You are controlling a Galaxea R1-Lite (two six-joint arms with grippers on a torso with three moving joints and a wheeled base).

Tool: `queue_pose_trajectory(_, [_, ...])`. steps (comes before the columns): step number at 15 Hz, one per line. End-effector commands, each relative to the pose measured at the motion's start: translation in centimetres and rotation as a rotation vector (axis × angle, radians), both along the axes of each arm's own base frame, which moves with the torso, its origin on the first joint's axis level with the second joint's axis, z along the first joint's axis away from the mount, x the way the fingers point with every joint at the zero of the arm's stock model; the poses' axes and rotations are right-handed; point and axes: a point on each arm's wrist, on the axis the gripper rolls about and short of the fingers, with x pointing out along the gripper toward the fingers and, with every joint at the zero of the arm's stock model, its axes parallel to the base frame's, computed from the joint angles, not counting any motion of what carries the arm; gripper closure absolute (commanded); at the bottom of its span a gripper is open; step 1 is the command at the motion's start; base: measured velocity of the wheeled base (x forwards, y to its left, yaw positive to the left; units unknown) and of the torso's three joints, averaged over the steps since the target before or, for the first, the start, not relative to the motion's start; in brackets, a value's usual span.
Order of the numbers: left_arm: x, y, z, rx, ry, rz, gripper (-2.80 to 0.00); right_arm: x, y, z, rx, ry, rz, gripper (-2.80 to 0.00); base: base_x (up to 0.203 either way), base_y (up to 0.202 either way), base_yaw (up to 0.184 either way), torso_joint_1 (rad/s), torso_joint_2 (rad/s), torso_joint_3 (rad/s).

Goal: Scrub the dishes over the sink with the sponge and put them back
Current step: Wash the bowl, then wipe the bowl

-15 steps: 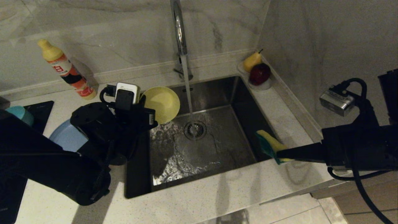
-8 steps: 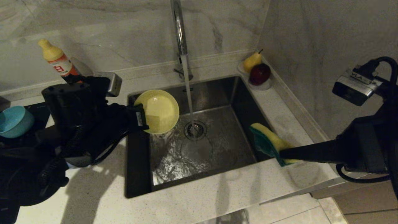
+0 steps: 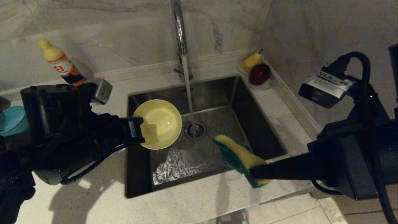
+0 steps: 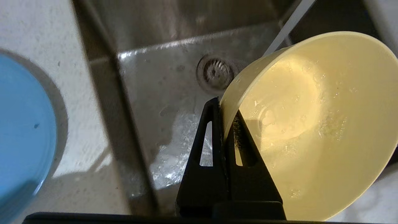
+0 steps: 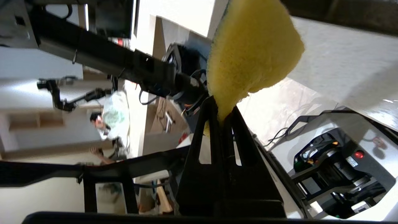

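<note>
Jaws are clamped tight on the yellow bowl point(image 3: 158, 123) and sponge point(image 3: 238, 158), held over the sink point(image 3: 217, 90) for scrubbing.

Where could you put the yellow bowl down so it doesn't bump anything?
Bare counter runs along the sink's front edge. The strip between sink and fruit dish is narrow. Left of the sink is crowded: blue plate, teal bowl, bottle.

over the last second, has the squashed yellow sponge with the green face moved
Yes. The yellow sponge with the green face, held in the right pincer, went from the steel sink's right rim out over the basin, closer to the round drain strainer.
</note>
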Motion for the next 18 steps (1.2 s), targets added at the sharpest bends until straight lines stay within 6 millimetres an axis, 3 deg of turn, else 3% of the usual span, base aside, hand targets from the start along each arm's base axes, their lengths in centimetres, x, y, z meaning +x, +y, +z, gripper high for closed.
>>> queue_pose_trajectory(1, [0.6,-0.8,0.4,-0.004,-0.019,0.035,0.0,1.0,2.0,-0.8,-0.031,0.034,0.031,0.0,0.0,0.0,0.0,0.0,0.0,0.0])
queue_pose_trajectory(7, [-0.5,-3.9,-1.1,-0.037,0.053,0.027,0.0,2.8,5.4,-1.6,-0.083,0.086,0.07,0.0,0.0,0.0,0.0,0.0,0.0,0.0])
queue_pose_trajectory(12, [-0.7,-4.8,-1.9,-0.052,0.09,0.014,0.0,3.1,6.7,-2.1,-0.111,0.111,0.088,0.0,0.0,0.0,0.0,0.0,0.0,0.0])
queue_pose_trajectory(18, [-1.7,-6.1,-1.5,-0.088,0.074,-0.001,0.0,4.4,8.6,-4.0,-0.164,0.14,0.077,0.0,0.0,0.0,0.0,0.0,0.0,0.0])
